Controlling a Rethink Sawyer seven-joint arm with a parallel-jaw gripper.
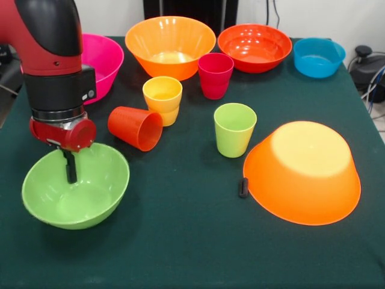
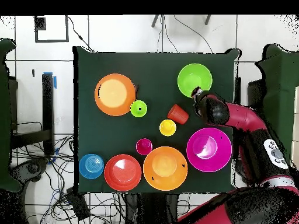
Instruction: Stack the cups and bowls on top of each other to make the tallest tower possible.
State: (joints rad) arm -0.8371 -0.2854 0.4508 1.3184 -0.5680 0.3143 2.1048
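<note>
My gripper (image 1: 71, 171) is at the far rim of the lime green bowl (image 1: 75, 192), one finger (image 1: 71, 167) inside it, shut on the rim. The bowl is tilted, at the table's near left. In the overhead view the gripper (image 2: 197, 93) meets the bowl (image 2: 194, 77) at its edge. The orange-red cup (image 1: 135, 127) lies on its side beside the bowl. The yellow cup (image 1: 162, 99), crimson cup (image 1: 215, 75) and lime green cup (image 1: 234, 129) stand upright mid-table. One large orange bowl (image 1: 302, 171) lies upside down at the near right.
Along the far edge stand the pink bowl (image 1: 105, 60), an upright orange bowl (image 1: 170, 45), the red-orange bowl (image 1: 254, 47) and the blue bowl (image 1: 319, 57). A small black object (image 1: 243, 187) lies against the upturned orange bowl.
</note>
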